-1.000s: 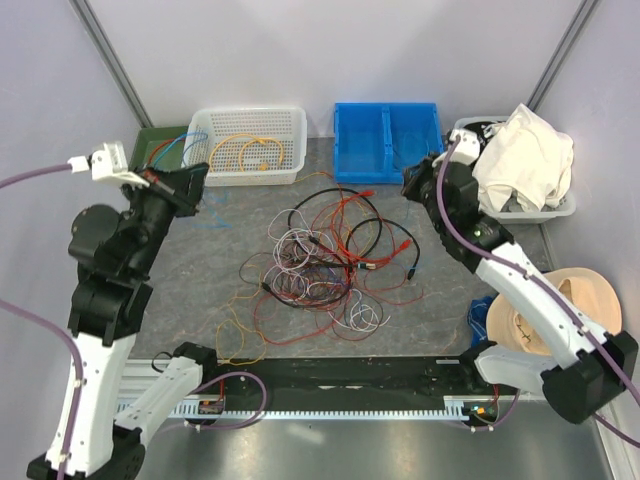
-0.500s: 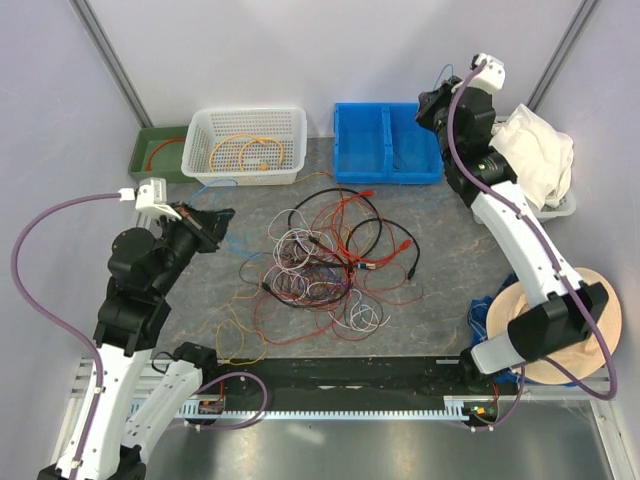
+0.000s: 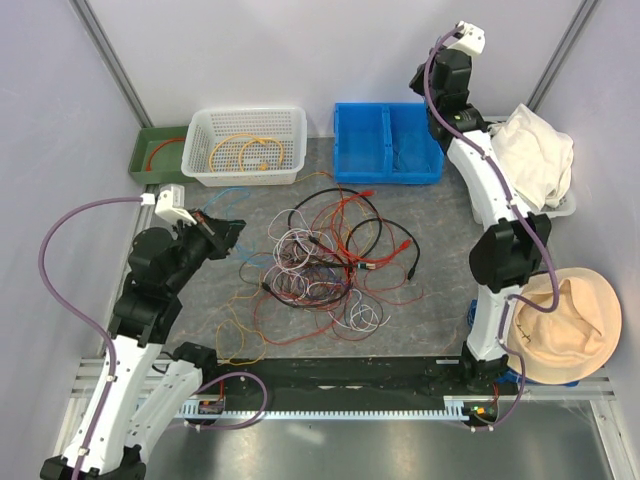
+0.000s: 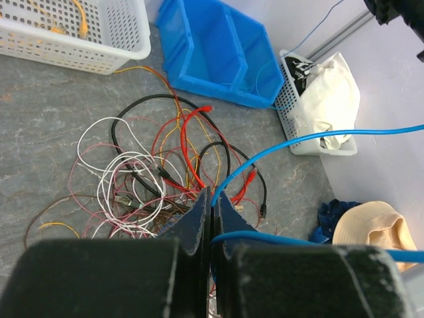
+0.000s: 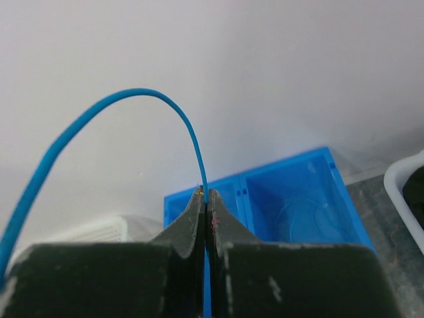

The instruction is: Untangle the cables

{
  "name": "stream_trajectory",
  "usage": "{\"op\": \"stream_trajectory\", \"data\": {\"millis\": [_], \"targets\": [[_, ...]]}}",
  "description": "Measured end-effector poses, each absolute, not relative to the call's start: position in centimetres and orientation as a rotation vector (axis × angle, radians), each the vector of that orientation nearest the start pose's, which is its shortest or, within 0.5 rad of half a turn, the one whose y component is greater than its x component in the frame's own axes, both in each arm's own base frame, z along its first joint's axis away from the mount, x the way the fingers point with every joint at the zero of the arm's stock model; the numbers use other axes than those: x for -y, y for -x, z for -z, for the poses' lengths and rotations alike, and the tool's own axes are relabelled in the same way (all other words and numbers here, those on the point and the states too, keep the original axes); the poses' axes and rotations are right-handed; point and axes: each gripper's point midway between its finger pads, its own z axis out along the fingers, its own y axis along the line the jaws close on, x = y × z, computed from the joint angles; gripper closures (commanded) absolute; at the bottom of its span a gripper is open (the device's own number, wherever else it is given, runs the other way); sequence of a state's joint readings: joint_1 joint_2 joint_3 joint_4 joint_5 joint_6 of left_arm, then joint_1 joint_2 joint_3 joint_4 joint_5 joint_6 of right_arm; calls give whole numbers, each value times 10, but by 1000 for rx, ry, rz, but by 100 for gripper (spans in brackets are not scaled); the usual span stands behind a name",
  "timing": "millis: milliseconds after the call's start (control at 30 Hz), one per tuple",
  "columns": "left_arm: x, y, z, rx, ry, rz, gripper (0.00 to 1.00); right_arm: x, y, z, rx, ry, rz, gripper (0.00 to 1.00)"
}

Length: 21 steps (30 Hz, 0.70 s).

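The cables [image 3: 320, 255] lie in a jumble of red, white, black, orange and yellow wires mid-table, and show in the left wrist view [image 4: 146, 172] too. My left gripper [image 3: 232, 232] hovers left of the jumble, shut on a thin blue cable [image 4: 318, 136]. My right gripper [image 3: 420, 85] is raised high at the back above the blue bin [image 3: 385, 140], shut on another blue cable [image 5: 132, 94], which arcs away from its tips. The jaws of both grippers [image 4: 212, 199] [image 5: 206, 195] are pressed together on their cables.
A white basket [image 3: 245, 120] with yellow and orange wires and a green tray [image 3: 150, 150] with an orange wire stand at the back left. A white basket of cloth [image 3: 530, 160] is at the back right. A straw hat [image 3: 565, 325] lies at the right edge.
My right arm has swung up and back from mid-table to high above the blue bin. My left arm has dropped from near the white basket toward the jumble. Each still holds its own blue cable.
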<state>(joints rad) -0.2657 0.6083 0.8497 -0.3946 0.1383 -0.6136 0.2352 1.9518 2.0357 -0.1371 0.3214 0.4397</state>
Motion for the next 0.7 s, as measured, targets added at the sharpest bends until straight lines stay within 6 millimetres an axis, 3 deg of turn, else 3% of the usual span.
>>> {"op": "stream_trajectory", "data": {"millis": [300,333,367,467,567,700], "targets": [[123,-256,-275,-1866,208,763,98,-88,-647,-378,-1519,-423,-265,99],[125,-257,-271,-1877,208,764,98,-88,-651,-374,-1518,-421,-267,88],[126,-260,-266,-1889,208,763,98,-88,-657,-366,-1524,-419,-270,58],[127,-265,-254,-1922,215,758,98,-95,-670,-332,-1577,-411,-290,23],[130,-267,-246,-1946,214,761,98,-101,-678,-294,-1650,-420,-291,6],[132,-270,-246,-1945,207,771,98,-101,-677,-262,-1733,-443,-270,2]]}}
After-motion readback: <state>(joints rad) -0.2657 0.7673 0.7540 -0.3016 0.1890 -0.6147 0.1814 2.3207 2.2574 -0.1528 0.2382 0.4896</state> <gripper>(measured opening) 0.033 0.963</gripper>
